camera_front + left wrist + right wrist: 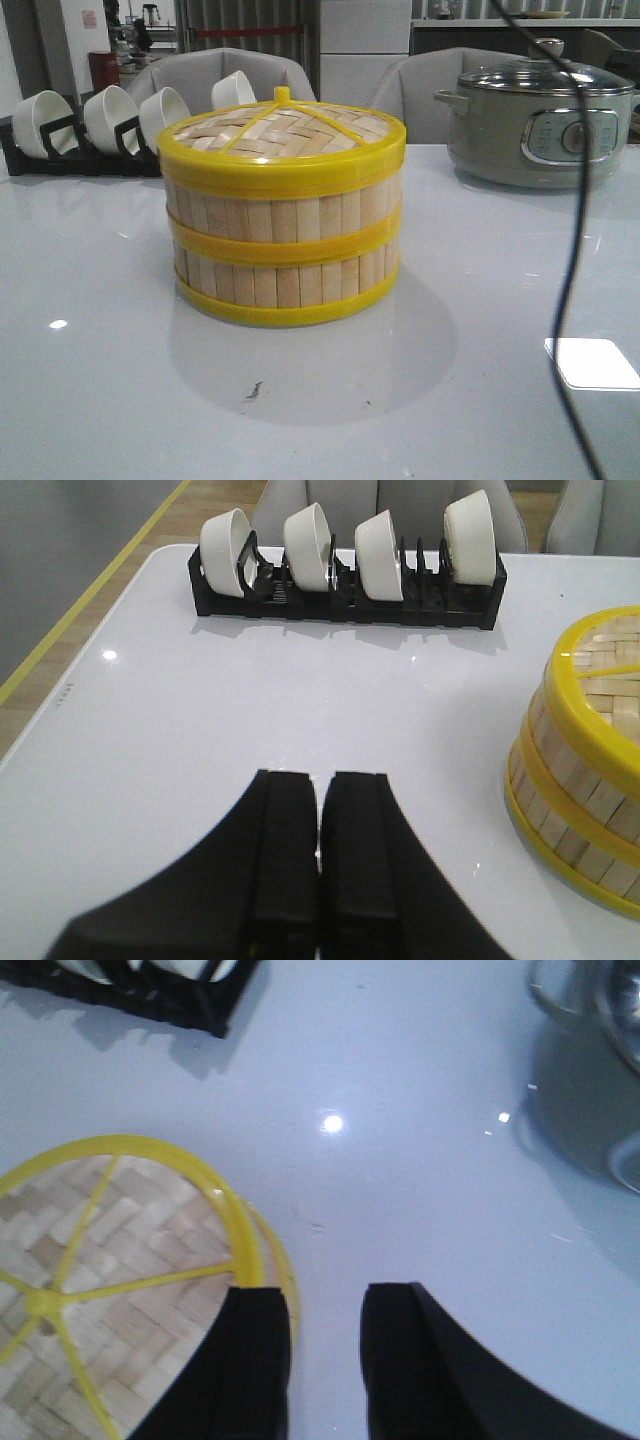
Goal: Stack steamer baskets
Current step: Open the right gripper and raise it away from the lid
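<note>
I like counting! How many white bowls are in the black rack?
4, in a row: first white bowl, second, third, then, after a gap, the fourth. None seem hidden.

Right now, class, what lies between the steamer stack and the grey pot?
Only bare white table lies between steamer stack and grey pot, shown in the front view.

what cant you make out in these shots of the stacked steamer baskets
- Inside the steamer baskets: hidden in every view by the woven lid.
- Electric pot: right side cut off by the front view's edge; only a blurred sliver in the right wrist view.
- Both arms: absent from the front view.
- Right gripper: whether it touches the lid's rim is unclear.
</note>
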Robot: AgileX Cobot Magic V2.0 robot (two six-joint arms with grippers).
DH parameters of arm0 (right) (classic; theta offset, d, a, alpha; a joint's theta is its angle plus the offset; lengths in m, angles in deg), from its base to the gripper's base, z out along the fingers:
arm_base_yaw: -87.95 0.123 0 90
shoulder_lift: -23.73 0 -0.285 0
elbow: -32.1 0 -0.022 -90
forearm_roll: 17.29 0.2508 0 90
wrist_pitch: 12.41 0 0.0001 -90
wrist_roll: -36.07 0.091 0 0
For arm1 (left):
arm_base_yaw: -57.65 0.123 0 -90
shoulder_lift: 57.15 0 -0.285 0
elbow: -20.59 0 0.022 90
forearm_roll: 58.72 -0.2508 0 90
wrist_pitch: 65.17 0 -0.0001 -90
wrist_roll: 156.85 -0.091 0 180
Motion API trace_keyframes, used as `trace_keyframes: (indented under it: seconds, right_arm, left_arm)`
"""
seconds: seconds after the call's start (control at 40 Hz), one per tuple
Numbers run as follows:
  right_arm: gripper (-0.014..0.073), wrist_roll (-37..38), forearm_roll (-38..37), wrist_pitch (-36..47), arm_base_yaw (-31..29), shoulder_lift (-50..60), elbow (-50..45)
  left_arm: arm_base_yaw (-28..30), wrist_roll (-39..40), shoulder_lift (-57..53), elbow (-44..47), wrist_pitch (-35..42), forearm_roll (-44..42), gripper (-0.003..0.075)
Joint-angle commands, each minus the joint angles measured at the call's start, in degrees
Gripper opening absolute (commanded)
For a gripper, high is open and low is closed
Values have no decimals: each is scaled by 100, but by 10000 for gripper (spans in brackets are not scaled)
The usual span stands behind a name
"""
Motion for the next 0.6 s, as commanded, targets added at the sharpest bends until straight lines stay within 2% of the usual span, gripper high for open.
trace_keyframes:
  seconds: [0.0, 0.325, 0.575]
  right_arm:
    - [285, -19, -22, 608, -492, 881, -598]
    - [285, -24, -16, 3056, -1978, 3701, -4566]
    - [285, -24, -16, 4379, -2108, 5560, -6897]
  left_arm:
    - [-13, 68, -19, -178, 450, 25, 85]
    - [-13, 68, -19, -178, 450, 25, 85]
    - [-13, 68, -19, -178, 450, 25, 85]
